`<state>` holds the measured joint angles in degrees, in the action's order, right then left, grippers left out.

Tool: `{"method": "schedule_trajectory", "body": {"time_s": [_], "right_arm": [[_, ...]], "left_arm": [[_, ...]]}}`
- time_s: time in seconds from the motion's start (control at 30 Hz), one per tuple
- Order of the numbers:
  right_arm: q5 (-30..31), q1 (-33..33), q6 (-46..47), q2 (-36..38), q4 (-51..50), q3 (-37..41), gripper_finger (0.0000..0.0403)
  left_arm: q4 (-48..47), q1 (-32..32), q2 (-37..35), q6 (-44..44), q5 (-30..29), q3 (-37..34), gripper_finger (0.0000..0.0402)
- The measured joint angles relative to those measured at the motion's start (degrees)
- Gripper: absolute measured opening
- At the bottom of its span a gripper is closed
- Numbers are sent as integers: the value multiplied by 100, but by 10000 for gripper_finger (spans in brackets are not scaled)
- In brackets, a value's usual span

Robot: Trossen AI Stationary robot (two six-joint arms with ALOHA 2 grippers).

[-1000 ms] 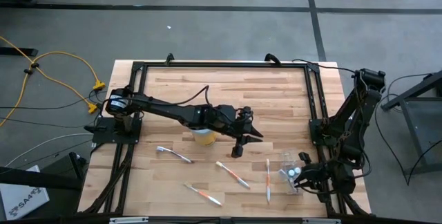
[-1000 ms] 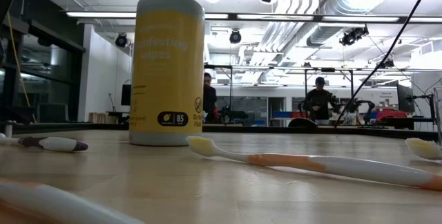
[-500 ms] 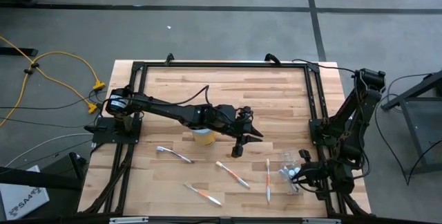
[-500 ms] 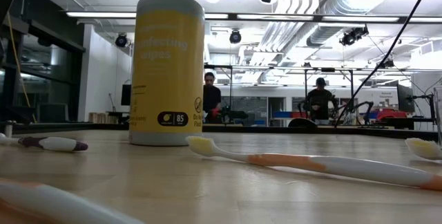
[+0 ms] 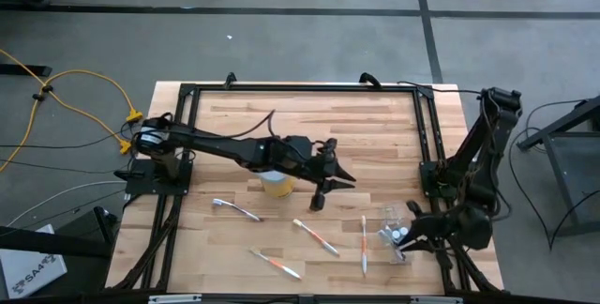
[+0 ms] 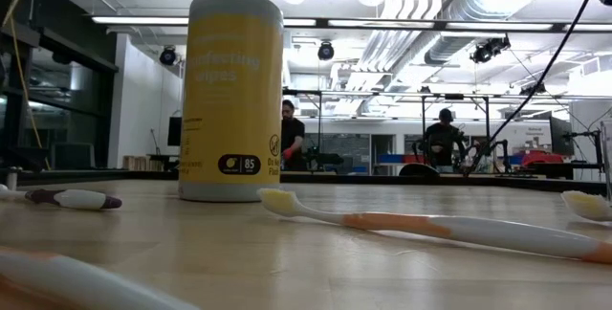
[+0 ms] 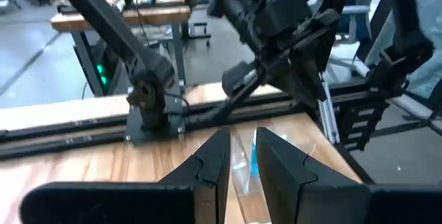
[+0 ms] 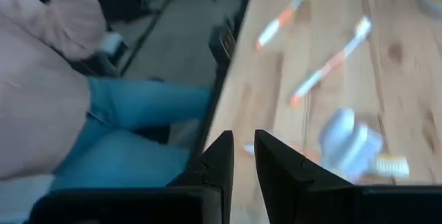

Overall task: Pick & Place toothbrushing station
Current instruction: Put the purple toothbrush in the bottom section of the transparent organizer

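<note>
The clear holder cup (image 5: pixel 394 238) lies on its side near the table's right near corner, with teal-capped bottles (image 5: pixel 399 234) at it. Several toothbrushes lie flat on the wood: a white one (image 5: pixel 236 210) and orange-handled ones (image 5: pixel 316 236), (image 5: pixel 275 264), (image 5: pixel 364 245). My left gripper (image 5: pixel 333 190) hangs slightly open above mid-table, right of a yellow canister (image 5: pixel 277 184); in its wrist view the cup (image 7: pixel 240 160) shows far off past its fingers (image 7: pixel 242 148). My right gripper (image 5: pixel 408 232) is slightly open, just right of the cup, holding nothing (image 8: pixel 243 148).
The yellow wipes canister (image 6: pixel 234 95) stands upright at mid-table. A black frame (image 5: pixel 300 88) runs around the table. A person in a pink top and jeans (image 8: pixel 83 99) sits by the table's near edge. People (image 6: pixel 289 136) show far back in the room.
My left gripper has risen, leaving the top of the low view. My right gripper has lifted slightly beside the cup. Cup, bottles and toothbrushes lie as before.
</note>
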<state>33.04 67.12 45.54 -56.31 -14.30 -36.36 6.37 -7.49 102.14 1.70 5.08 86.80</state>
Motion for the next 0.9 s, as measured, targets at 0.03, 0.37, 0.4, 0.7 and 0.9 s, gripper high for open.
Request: {"method": "schedule_trajectory", "body": {"time_s": [0.03,0.37,0.4,0.7,0.9], "right_arm": [[3,-60,-230,60,141,0,52],[-13,-1212,-2292,365,1042,-2,52],[-13,-1362,-2340,373,1036,-2,52],[-81,-2374,-2435,393,984,-2,52],[-343,-2811,-2490,393,1003,-2,52]], "left_arm": [[-83,0,-79,2,0,2,67],[-1570,-149,-502,-340,-50,9,67],[-1669,-183,-515,-360,-118,9,65],[-2810,-372,-1169,-737,-573,-5,25],[-3285,-551,-1793,-938,-619,-279,23]]}}
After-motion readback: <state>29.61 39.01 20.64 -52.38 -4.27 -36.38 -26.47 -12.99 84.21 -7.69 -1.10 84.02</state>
